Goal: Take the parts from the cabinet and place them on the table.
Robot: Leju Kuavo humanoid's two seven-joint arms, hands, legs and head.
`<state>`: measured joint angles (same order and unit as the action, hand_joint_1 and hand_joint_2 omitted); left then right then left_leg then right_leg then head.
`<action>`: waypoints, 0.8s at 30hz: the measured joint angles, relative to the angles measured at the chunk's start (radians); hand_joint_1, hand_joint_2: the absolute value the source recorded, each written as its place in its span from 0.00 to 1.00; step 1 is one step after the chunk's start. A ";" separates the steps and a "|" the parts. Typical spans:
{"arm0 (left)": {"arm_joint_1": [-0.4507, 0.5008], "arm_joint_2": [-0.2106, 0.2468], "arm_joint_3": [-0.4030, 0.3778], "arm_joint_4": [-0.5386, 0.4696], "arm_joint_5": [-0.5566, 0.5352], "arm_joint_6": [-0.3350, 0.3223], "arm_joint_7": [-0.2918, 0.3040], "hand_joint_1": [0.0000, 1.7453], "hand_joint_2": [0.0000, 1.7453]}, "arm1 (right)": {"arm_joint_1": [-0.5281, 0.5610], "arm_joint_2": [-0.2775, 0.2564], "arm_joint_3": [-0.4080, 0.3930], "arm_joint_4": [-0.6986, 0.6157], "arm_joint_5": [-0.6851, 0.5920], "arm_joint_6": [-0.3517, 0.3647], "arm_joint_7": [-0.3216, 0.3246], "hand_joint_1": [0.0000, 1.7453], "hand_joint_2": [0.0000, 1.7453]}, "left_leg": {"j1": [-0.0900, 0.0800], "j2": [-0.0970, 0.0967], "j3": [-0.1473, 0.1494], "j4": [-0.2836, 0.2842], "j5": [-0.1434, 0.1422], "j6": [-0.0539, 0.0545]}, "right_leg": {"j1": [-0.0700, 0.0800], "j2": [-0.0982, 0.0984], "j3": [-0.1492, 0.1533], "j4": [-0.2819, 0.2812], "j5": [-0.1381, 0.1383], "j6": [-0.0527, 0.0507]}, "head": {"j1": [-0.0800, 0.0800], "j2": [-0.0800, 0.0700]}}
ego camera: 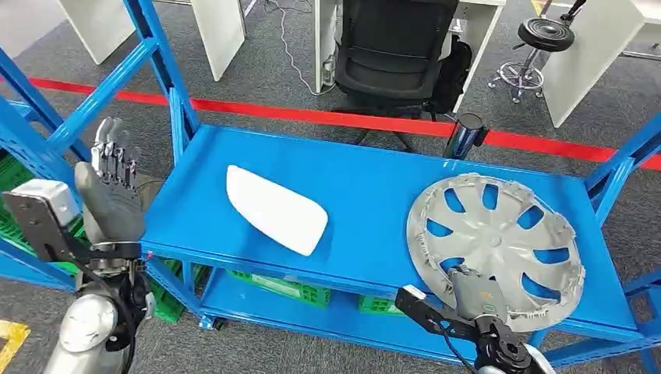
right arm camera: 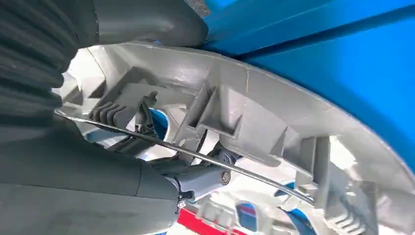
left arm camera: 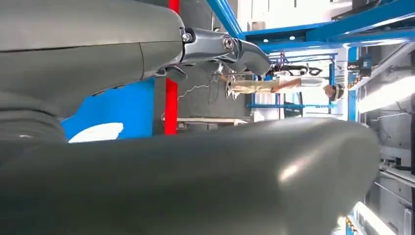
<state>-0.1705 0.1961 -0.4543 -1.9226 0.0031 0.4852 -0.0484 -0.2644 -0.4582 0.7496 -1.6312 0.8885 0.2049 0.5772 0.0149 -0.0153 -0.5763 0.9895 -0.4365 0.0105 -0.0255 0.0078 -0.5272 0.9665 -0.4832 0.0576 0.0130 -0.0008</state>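
On the blue shelf (ego camera: pixel 374 195), right hand (ego camera: pixel 477 294) grips the wheel cover (ego camera: pixel 499 234) rim; left hand (ego camera: pixel 113 191) raised, empty, fingers apart. Pick step; next lift it off.

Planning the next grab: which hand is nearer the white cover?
Left. The left hand is raised beside the shelf's left end, apart from the white cover; the right hand grips the hubcap.

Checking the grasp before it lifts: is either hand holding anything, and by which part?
The right hand grips the hubcap at its near rim. The left hand is raised and holds nothing.
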 joint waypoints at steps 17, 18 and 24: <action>0.004 0.000 0.002 -0.020 -0.047 -0.006 0.033 0.00 0.00 | 0.015 0.006 -0.032 -0.046 0.000 -0.031 0.006 1.00 1.00 | 0.000 0.000 -0.005 0.000 0.004 0.001 | 0.000 0.000 0.014 0.000 0.005 0.001 | 0.000 0.000; 0.008 0.000 0.003 -0.020 -0.044 -0.003 0.029 0.00 0.00 | 0.016 0.006 -0.038 -0.061 -0.004 -0.037 0.007 1.00 1.00 | 0.000 0.000 -0.007 0.000 0.005 0.001 | 0.000 0.000 0.011 0.000 0.007 0.001 | 0.000 0.000; 0.030 0.000 0.014 -0.027 -0.031 0.003 0.008 0.00 0.00 | 0.006 0.006 -0.097 -0.163 -0.108 -0.104 0.009 1.00 1.00 | 0.000 0.000 -0.008 0.000 0.005 0.001 | 0.000 0.000 0.010 0.000 0.007 0.001 | 0.001 0.000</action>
<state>-0.1409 0.1961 -0.4403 -1.9493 -0.0275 0.4887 -0.0408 -0.2586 -0.4524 0.6527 -1.7944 0.7806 0.1008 0.5864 0.0148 -0.0153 -0.5841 0.9898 -0.4312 0.0115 -0.0257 0.0082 -0.5174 0.9665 -0.4766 0.0586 0.0138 -0.0008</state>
